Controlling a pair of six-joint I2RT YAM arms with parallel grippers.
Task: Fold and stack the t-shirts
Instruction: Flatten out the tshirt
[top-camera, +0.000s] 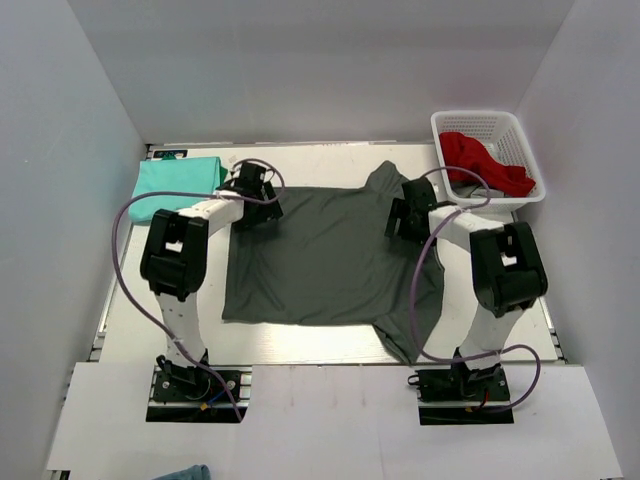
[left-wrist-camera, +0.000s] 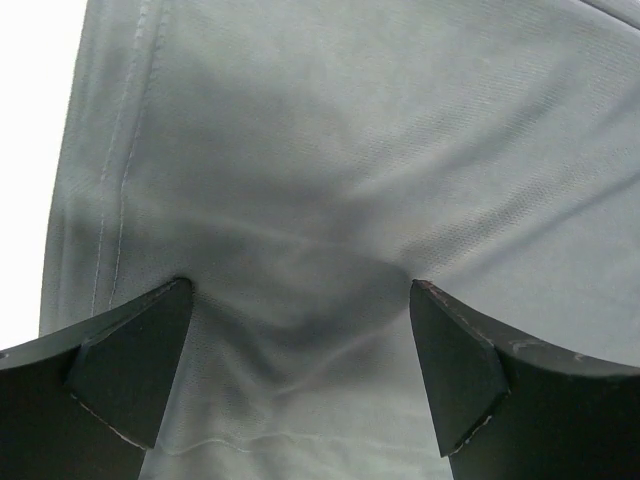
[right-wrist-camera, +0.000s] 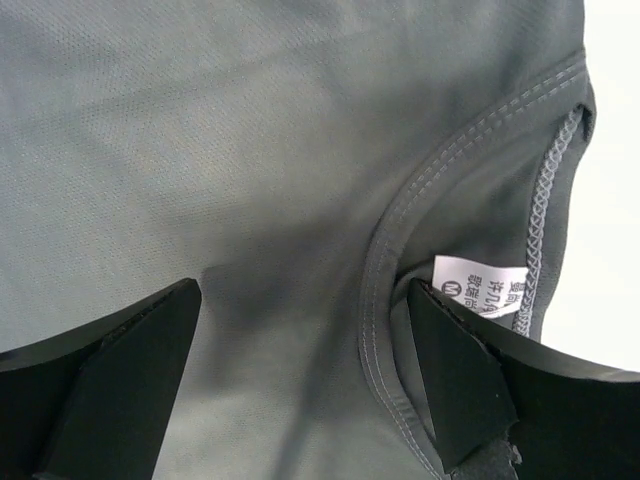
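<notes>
Honestly, the big charcoal t-shirt (top-camera: 330, 260) is the worry here. It's spread flat mid-table with one sleeve trailing toward the near edge on the right. The mint t-shirt (top-camera: 178, 180) sits folded at the far left. The left gripper (left-wrist-camera: 300, 330) and right gripper (right-wrist-camera: 300, 330) are both wide apart, low over the fabric, gripping nothing. If the right one closes by the collar, it might pinch a single layer or just the care label (right-wrist-camera: 485, 285), and the fold goes lopsided.
</notes>
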